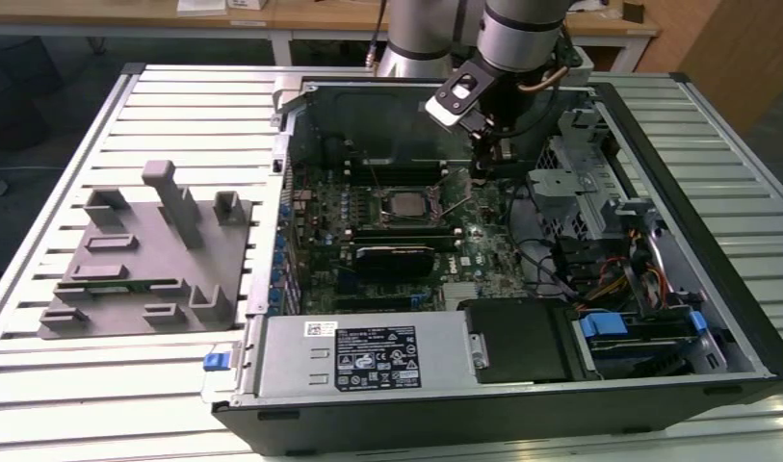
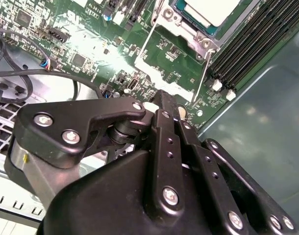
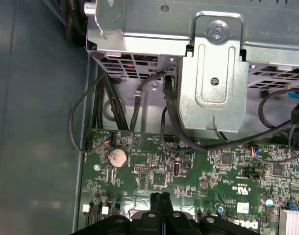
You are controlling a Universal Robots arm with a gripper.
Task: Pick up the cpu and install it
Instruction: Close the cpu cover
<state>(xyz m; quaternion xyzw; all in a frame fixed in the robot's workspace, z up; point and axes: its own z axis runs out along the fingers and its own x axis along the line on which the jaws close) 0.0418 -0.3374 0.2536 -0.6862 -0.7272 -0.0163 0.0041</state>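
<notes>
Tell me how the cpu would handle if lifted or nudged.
The cpu looks thin, flat and rigid, so it is probably stiff and light. Its smooth metal top may be slippery. Lying flat inside the socket frame, it likely won't roll or tip.

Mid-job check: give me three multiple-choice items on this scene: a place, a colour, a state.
1. Where is the small square silvery-topped cpu?
A) on the slatted table
B) in the dark metal-framed socket of the flat printed motherboard
C) atop the power supply

2. What colour is that motherboard?
A) green
B) red
C) white

3. How is the black tool?
A) wide open
B) shut on the cpu
C) shut, empty

Key: 1 B, its pale top sits inside the socket frame; 2 A, green in both wrist views; 3 C, the fingertips meet with nothing between them.
</notes>
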